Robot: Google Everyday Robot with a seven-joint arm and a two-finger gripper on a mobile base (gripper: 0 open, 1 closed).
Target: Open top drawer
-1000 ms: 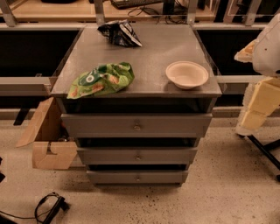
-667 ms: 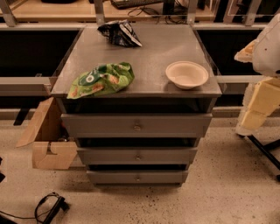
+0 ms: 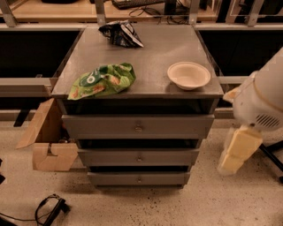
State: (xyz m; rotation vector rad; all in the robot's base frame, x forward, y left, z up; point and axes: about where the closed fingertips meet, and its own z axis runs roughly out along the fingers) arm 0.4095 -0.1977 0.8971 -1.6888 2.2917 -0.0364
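Camera view shows you the arm has moved down: the tool (image 3: pixel 238 151), apart or together you cannot tell, hangs well right of the top drawer (image 3: pixel 101 126), which stays shut.

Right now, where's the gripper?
Right edge of the camera view: the gripper hangs beside the cabinet, level with the middle drawer, clear of the top drawer.

This looks like a lab or workshop to me: a grey metal drawer cabinet (image 3: pixel 159 53) on a speckled floor (image 3: pixel 132 207), a workbench (image 3: pixel 66 11) with cables (image 3: pixel 146 9) behind it, a cardboard box (image 3: pixel 48 152) and a loose cable (image 3: pixel 48 209) on the ground; my gripper (image 3: pixel 234 154) hangs right of the cabinet
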